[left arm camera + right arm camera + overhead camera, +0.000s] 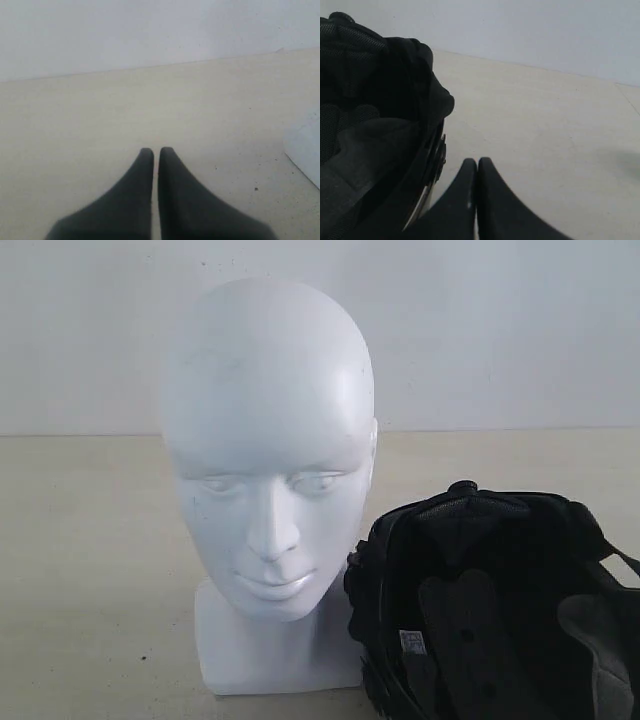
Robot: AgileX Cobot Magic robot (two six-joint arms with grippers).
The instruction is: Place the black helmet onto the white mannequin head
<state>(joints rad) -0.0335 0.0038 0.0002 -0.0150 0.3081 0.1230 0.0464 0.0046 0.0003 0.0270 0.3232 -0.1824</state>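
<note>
While the black helmet (490, 610) is lying on the surface (90, 570) with its padded opening turned up and toward the exterior camera, the white mannequin head (268, 440) is standing upright just beside it, bare on top and facing that camera. The helmet's edge is sitting close against the head's blocky base on the right of the exterior view; whether the two are touching I cannot tell. The left end effector (156, 150) is pointing out over bare surface with its fingers pressed together and nothing between them. A white corner, probably the head's base, is showing at the edge of its view. The right end effector (477, 161) is likewise closed and empty, just beside the helmet's rim. Judging from this, the task is sitting at its very start, with the pick-up not yet begun. The next move is calling for the end effectors to open and take the helmet by its rim. They would then be turning it over so the lining is facing down, lifting it above the crown and lowering it squarely.
</note>
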